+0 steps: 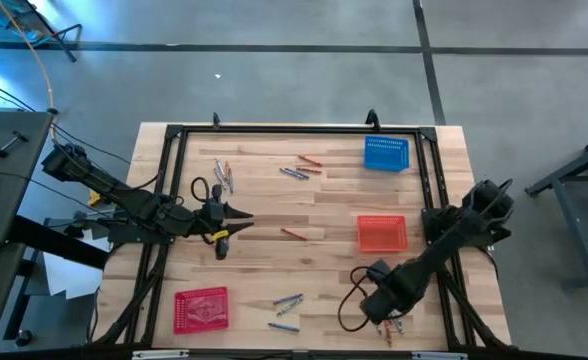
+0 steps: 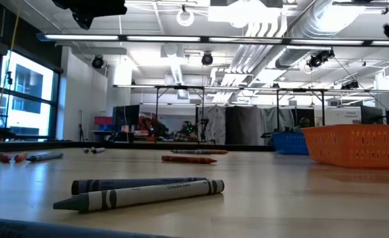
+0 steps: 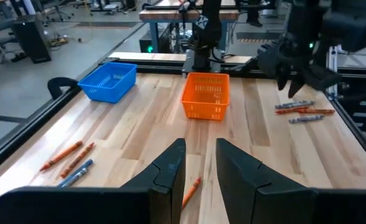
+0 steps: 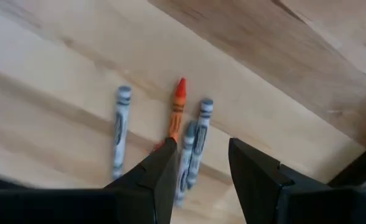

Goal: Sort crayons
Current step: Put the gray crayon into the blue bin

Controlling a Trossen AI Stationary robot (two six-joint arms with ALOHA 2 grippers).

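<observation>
Hovering over a small cluster of crayons (image 4: pixel 189 140), our right gripper (image 4: pixel 201 165) hangs with jaws parted and empty; an orange crayon (image 4: pixel 177 109) and grey-blue ones lie packed just beneath its fingertips, so we judge a close could catch two at once or nudge the neighbours aside. Our left gripper (image 3: pixel 198 171) waits high and level over the bench (image 1: pixel 324 215), jaws narrowly open, holding nothing, another orange crayon (image 3: pixel 191 190) just ahead.
</observation>
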